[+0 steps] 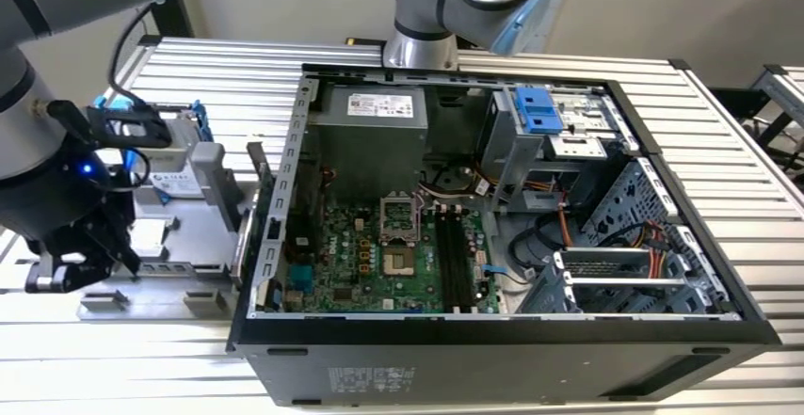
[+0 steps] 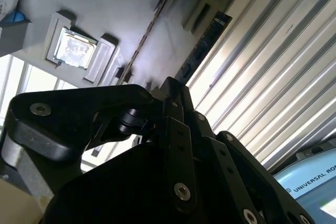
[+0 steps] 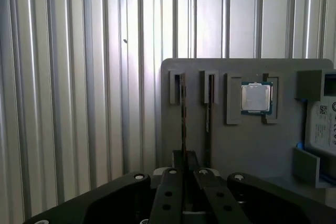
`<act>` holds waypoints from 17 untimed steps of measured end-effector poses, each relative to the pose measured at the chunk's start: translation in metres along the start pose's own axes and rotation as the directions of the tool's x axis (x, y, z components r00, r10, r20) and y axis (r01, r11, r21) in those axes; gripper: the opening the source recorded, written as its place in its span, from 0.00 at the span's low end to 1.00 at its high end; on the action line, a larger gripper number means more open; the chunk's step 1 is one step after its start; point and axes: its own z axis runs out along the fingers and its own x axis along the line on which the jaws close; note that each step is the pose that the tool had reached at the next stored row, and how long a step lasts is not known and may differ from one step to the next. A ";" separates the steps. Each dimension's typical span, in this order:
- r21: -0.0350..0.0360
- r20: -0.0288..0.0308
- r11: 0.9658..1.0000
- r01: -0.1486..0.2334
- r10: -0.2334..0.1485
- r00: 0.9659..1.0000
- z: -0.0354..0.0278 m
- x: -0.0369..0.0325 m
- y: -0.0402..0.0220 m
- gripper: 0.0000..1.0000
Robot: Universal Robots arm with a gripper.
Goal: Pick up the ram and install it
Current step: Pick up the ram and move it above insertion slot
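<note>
- First wrist view: the gripper point(image 3: 184, 156) has its jaws drawn together on the near end of the ram point(image 3: 183, 114).
- The ram is held on edge above the slot nearest the edge of the grey tray point(image 3: 236, 150), next to the bare slats of the table point(image 3: 79, 103).
- In the second wrist view, the ram point(image 2: 205, 45) runs straight into the gripper point(image 2: 173, 85).
- A second memory stick point(image 3: 208, 108) stands on edge in the next slot inward.
- Beyond it, a processor point(image 3: 256, 98) lies in its recess.
- A hard drive point(image 3: 321, 129) rests at the tray's far edge.
- In the exterior view, the gripper point(image 1: 75, 269) is low over the tray point(image 1: 188, 217), at the exterior view's left of the open computer case point(image 1: 503, 340).
</note>
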 end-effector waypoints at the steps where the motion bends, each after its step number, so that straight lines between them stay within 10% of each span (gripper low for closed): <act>1: 0.000 0.000 1.000 0.000 0.000 1.000 -0.0017 -0.0001 0.0000 0.00; 17: 0.000 0.000 1.000 -0.002 0.002 1.000 -0.0298 -0.0015 0.0007 0.00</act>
